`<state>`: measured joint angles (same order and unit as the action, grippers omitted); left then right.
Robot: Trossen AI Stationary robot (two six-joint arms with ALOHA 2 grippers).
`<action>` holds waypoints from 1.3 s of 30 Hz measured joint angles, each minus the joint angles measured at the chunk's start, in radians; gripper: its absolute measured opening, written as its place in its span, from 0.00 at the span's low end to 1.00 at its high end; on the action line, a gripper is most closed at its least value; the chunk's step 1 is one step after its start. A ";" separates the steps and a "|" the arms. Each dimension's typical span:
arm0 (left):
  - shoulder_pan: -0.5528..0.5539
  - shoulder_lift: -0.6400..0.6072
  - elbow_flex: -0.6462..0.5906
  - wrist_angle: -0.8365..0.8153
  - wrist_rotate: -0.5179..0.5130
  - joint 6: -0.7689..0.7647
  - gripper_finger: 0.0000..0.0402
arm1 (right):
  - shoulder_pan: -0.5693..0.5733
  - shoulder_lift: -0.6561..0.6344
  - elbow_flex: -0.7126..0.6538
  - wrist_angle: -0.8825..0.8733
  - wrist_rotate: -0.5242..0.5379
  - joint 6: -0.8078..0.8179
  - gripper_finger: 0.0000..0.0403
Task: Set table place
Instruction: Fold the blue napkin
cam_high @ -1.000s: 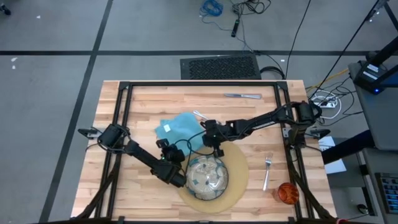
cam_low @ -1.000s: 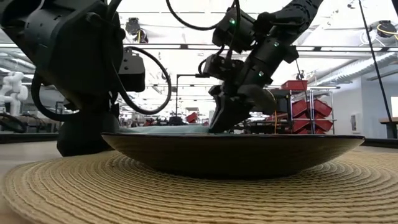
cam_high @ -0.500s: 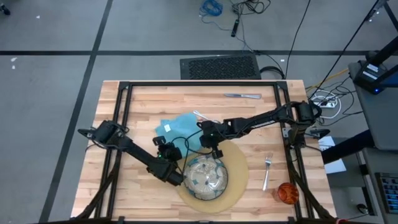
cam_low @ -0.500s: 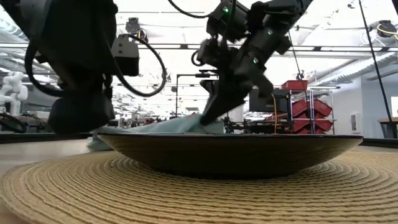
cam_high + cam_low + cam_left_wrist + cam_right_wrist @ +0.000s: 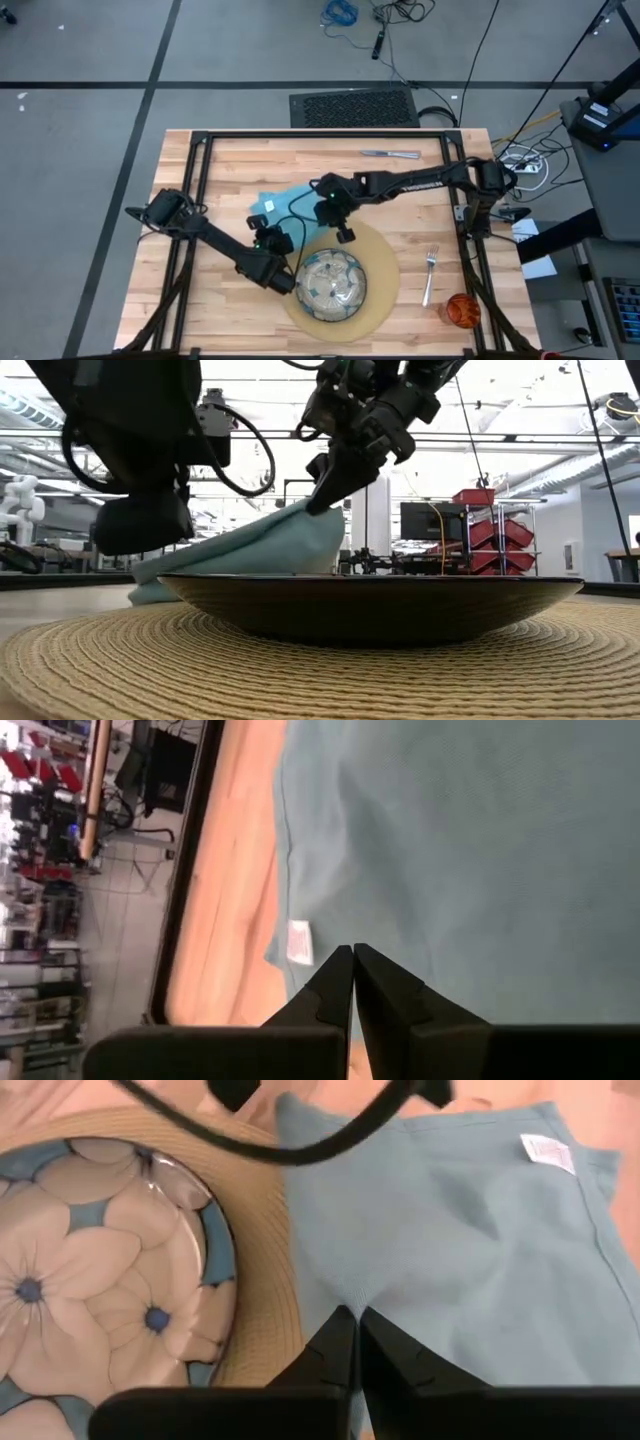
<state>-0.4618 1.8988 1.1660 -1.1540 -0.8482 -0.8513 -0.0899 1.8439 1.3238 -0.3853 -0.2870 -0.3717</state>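
The teal napkin (image 5: 285,203) lies on the table (image 5: 230,160) just beyond the round tan placemat (image 5: 385,270), which bears the flower-patterned plate (image 5: 333,283). My right gripper (image 5: 338,228) is shut on the napkin next to the placemat and shows raised in the low view (image 5: 318,505). My left gripper (image 5: 265,237) is shut and hovers at the napkin's left end (image 5: 140,530). In its wrist view (image 5: 352,952) the napkin (image 5: 480,850) fills the right part of the picture. The fork (image 5: 430,272) and orange cup (image 5: 463,310) lie to the right, and the knife (image 5: 390,154) lies far. My right gripper pinches a gathered pucker of the napkin (image 5: 345,1298) between its two fingers, near the edge by the placemat (image 5: 260,1280). The fingers slant down from the far right. The held part is lifted above the plate's rim, and the cloth slopes down to its left end (image 5: 150,585) on the table. Whether my left gripper touches the napkin, I cannot tell.
The black frame rails (image 5: 200,190) run along the table's sides. Bare wood lies to the far left and to the right, between the placemat and the fork. The room with shelves and monitors shows beyond the table in the low view.
My right gripper has gone up and toward the table's far left with the napkin. The napkin's right part has risen into a slope while its left end stays on the table. My left gripper has risen off the table.
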 joint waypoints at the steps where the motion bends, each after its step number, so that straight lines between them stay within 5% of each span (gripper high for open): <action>1: 0.000 0.000 -0.004 0.015 0.000 -0.004 0.00 | -0.008 0.000 0.008 -0.015 -0.006 0.000 0.00; 7: -0.002 0.000 -0.025 0.113 0.029 -0.002 0.07 | -0.036 0.000 0.038 -0.045 -0.041 0.000 0.00; 16: 0.001 0.000 -0.029 0.122 0.046 -0.057 0.63 | -0.040 0.000 0.040 -0.046 -0.056 0.000 0.00; 20: 0.002 0.000 -0.024 0.138 0.074 -0.083 0.79 | -0.042 0.000 0.040 -0.047 -0.057 -0.001 0.00; 39: -0.043 -0.071 0.083 0.167 0.102 -0.113 0.83 | -0.055 0.000 0.040 -0.046 -0.060 -0.003 0.00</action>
<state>-0.5045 1.8275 1.2491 -0.9868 -0.7460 -0.9639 -0.1452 1.8439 1.3640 -0.4316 -0.3470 -0.3752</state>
